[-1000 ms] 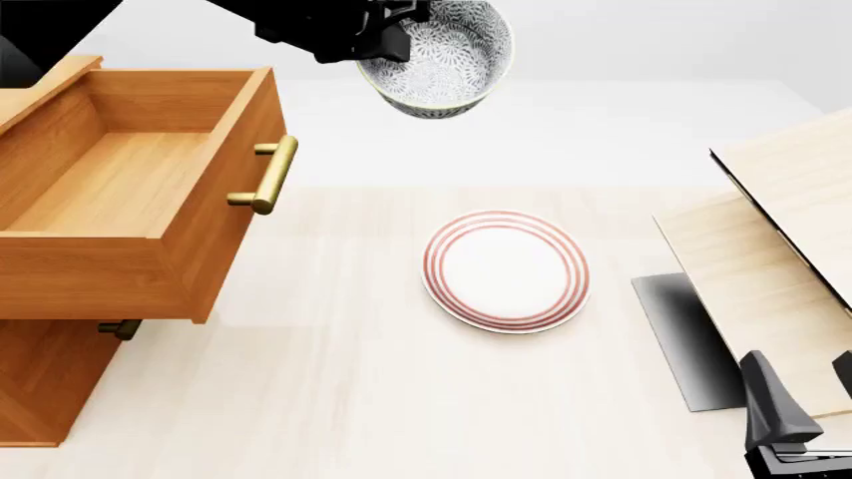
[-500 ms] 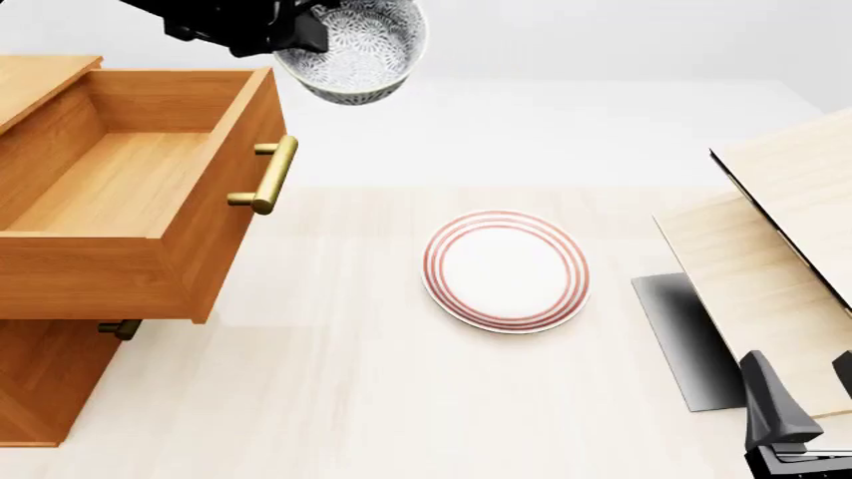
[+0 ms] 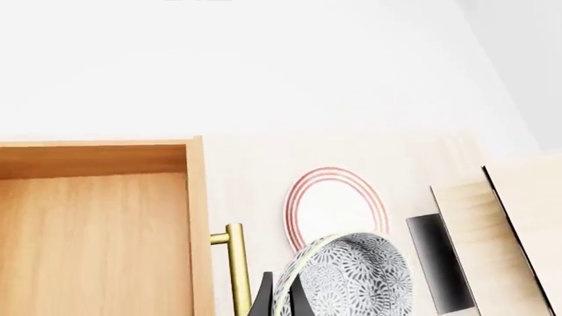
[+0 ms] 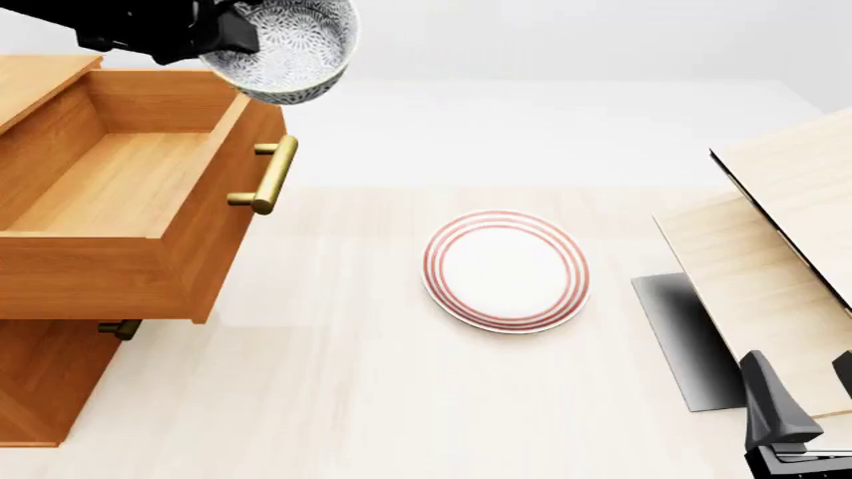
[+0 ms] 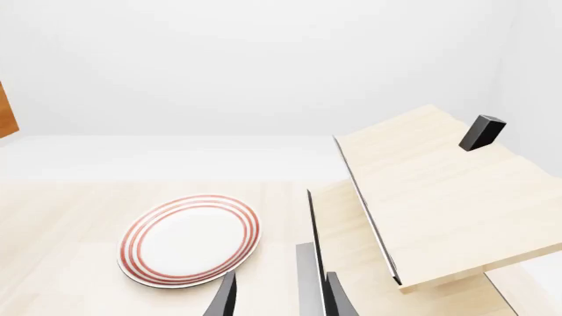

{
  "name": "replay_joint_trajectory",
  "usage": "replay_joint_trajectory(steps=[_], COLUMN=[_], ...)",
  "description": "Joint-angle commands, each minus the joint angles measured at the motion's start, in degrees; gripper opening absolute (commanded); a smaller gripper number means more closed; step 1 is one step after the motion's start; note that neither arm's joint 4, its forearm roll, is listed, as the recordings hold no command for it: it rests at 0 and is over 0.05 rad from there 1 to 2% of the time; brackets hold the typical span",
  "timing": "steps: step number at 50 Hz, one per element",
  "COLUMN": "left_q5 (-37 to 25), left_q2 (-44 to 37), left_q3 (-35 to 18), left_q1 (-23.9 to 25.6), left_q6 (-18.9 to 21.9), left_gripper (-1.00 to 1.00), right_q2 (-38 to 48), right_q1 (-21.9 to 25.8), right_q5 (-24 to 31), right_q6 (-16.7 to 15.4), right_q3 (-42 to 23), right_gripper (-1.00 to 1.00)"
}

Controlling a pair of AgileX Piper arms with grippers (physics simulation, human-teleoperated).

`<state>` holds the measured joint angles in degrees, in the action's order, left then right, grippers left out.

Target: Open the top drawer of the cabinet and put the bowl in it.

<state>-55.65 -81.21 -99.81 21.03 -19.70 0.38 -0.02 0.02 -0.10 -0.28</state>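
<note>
At the upper left of the front view, my left gripper (image 4: 237, 35) pinches the speckled white round bowl (image 4: 286, 50) above the pulled-out orange-brown wooden top drawer (image 4: 127, 190); my right gripper's (image 5: 279, 297) fingers stand narrow, holding nothing.

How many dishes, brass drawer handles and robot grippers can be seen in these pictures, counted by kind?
Dishes: 2, the bowl and the red-ringed plate.
Brass handles: 1, on the top drawer; the one partly hidden below it is black.
Grippers: 2, left gripper and right gripper.
Total: 5
</note>
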Motion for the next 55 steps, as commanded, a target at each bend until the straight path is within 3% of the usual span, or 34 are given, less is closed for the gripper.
replay_joint_trajectory(steps=[1, 18, 39, 55], left_q5=[0.62, 1.11, 7.34, 9.64], left_q2=[4.21, 8.5, 15.02, 17.66], left_q3=[3.19, 6.67, 18.22, 22.07], left_q1=[-2.11, -6.15, -11.89, -14.94], left_q6=[-0.91, -2.11, -7.11, -9.68], left_gripper=[-1.0, -1.0, -1.0, -1.0], right_q2=[-0.02, -0.03, -0.03, -0.03], right_q1=[0.0, -0.01, -0.01, -0.01], right_q5=[-0.02, -0.02, -0.02, -0.02], right_q6=[0.04, 0.04, 0.01, 0.01], right_q3=[0.05, 0.05, 0.04, 0.04], right_gripper=[1.0, 1.0, 1.0, 1.0])
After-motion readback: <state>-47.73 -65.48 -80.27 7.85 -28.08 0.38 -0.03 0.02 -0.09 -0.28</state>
